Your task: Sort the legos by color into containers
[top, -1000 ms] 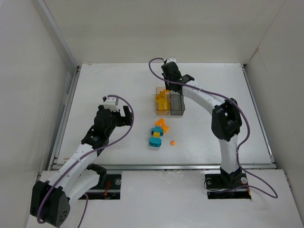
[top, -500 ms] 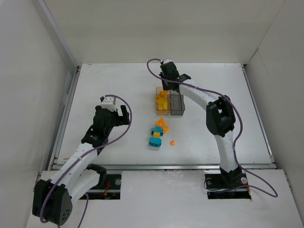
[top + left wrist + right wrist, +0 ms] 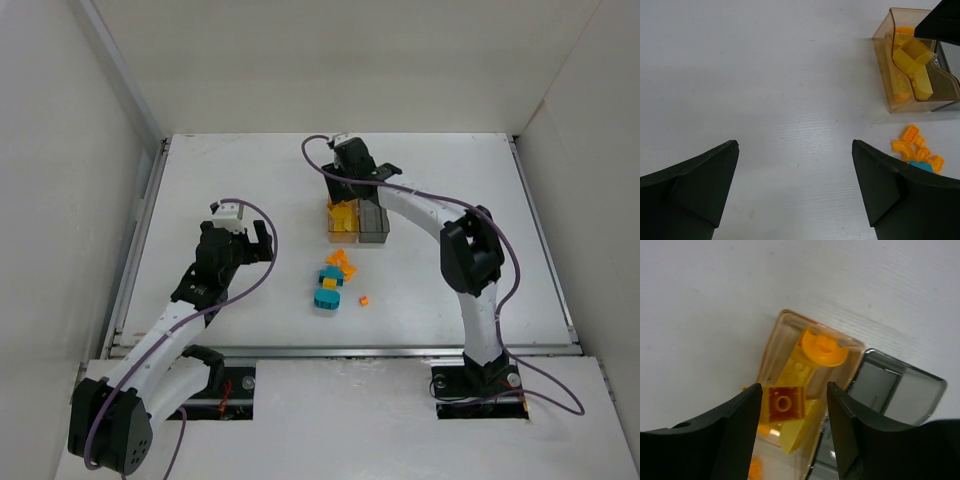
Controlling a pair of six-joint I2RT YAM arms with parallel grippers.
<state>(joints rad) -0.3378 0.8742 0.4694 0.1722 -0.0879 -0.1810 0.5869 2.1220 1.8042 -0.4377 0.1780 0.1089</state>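
Observation:
Two joined containers stand at mid-table: an orange-tinted bin (image 3: 342, 219) (image 3: 774, 342) and a smoky grey bin (image 3: 373, 223) (image 3: 890, 390). My right gripper (image 3: 345, 193) (image 3: 794, 392) hovers open over the orange bin. A dark amber square lego (image 3: 785, 403) lies free between its fingers, on yellow pieces (image 3: 801, 371) beside an orange round piece (image 3: 823, 346). Loose legos lie nearer the arms: orange ones (image 3: 342, 262) (image 3: 912, 142), a teal one (image 3: 327, 297), a tiny orange one (image 3: 364, 299). My left gripper (image 3: 262, 243) (image 3: 795, 150) is open above bare table, left of them.
White walls enclose the table on three sides, with a raised rail along its left edge (image 3: 140, 240). The right arm's cable (image 3: 420, 190) loops over the area right of the bins. The right gripper's finger (image 3: 942, 22) shows at the top right of the left wrist view.
My right gripper has gone from shut to open and shifted slightly left over the orange bin. The left arm drew back a little to the left.

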